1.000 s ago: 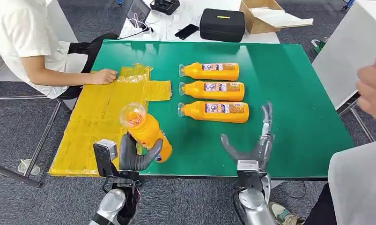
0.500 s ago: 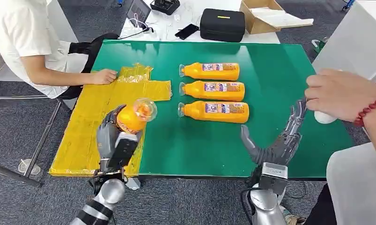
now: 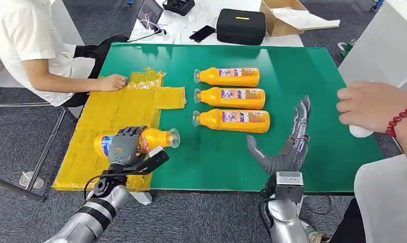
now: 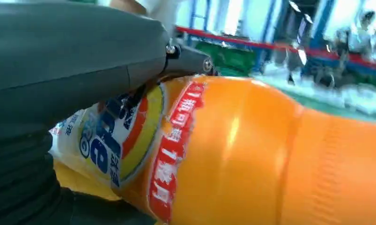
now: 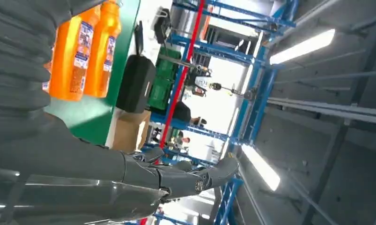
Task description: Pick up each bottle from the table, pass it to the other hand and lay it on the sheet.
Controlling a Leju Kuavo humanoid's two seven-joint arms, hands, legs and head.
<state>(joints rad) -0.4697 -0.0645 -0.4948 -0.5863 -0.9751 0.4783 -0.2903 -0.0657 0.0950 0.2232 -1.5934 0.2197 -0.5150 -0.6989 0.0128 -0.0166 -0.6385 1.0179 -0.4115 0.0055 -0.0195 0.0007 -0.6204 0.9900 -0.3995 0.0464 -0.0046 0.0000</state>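
left hand (image 3: 124, 145) gripping held bottle (image 3: 153, 138), now tipped flat across yellow sheet (image 3: 105, 119) edge, cap toward green table (image 3: 302, 76), was upright 0.5 s ago, right hand (image 3: 287, 149) empty, fingers spread, 3 bottles (image 3: 231, 96) unmoved

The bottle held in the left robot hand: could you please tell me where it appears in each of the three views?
Head view: the held bottle lies on its side at lower left, across the yellow sheet's edge, the left robot hand gripping it.
Left wrist view: the held bottle is close up, at centre and right.
Right wrist view: not in it.
Shared landmark: the green table.
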